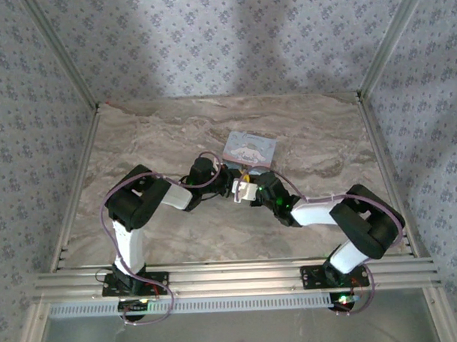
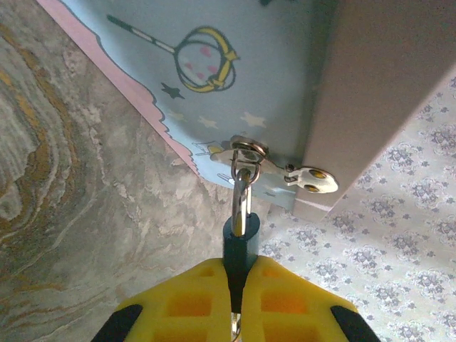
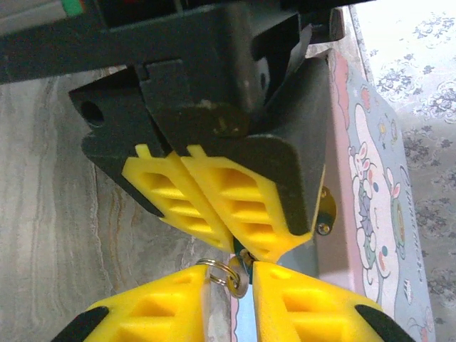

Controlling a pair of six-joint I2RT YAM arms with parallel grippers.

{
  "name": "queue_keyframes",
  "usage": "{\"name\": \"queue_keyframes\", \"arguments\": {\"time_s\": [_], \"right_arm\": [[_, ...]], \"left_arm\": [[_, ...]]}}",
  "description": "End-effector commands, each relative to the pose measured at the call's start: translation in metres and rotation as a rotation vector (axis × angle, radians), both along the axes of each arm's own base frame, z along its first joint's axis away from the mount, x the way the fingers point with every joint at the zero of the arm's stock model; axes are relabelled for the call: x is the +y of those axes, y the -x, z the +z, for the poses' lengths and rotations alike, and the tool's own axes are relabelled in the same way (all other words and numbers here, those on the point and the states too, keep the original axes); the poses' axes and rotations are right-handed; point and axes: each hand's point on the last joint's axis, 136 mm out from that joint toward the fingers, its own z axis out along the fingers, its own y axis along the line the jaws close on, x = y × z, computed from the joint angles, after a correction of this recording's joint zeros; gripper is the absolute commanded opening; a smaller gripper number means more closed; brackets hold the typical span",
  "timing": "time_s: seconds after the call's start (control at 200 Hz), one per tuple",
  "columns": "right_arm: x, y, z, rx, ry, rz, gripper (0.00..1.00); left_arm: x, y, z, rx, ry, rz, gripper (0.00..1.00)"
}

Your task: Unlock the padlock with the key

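The dark-blue padlock hangs by its silvery shackle from the hasp of a pastel blue cartoon box. My left gripper is shut on the padlock's body. In the right wrist view the left gripper's yellow fingers come down from above, and a sliver of the padlock shows at their tips. Just below, my right gripper is closing around the small silvery key and its ring. From above, both grippers meet in front of the box.
The box stands mid-table on the marble-patterned top. A brass hinge plate sits on its pink-edged side. Patterned walls and aluminium frame posts close in the table; a rail runs along the near edge.
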Motion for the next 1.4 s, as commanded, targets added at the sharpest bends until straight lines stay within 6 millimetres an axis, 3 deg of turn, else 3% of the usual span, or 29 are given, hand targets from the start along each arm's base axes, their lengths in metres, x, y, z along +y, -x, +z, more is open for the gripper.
{"name": "queue_keyframes", "arguments": {"time_s": [0.0, 0.275, 0.535, 0.755, 1.224, 1.399], "right_arm": [[0.006, -0.009, 0.006, -0.004, -0.037, -0.012, 0.21], [0.001, -0.016, 0.003, -0.011, -0.029, -0.040, 0.16], [-0.001, -0.022, 0.004, -0.033, -0.019, -0.069, 0.00], [-0.001, -0.023, 0.009, -0.044, -0.051, -0.098, 0.00], [0.023, -0.014, 0.026, 0.095, -0.323, -0.213, 0.00], [0.025, -0.015, 0.026, 0.216, -0.532, -0.279, 0.00]], "left_arm": [[-0.010, 0.001, 0.017, -0.025, 0.050, -0.027, 0.07], [-0.010, 0.001, 0.017, -0.024, 0.051, -0.027, 0.07], [-0.010, 0.001, 0.017, -0.025, 0.050, -0.026, 0.07], [-0.010, 0.001, 0.017, -0.024, 0.051, -0.025, 0.07], [-0.010, 0.002, 0.016, -0.024, 0.051, -0.021, 0.07], [-0.011, 0.002, 0.015, -0.024, 0.052, -0.023, 0.07]]}}
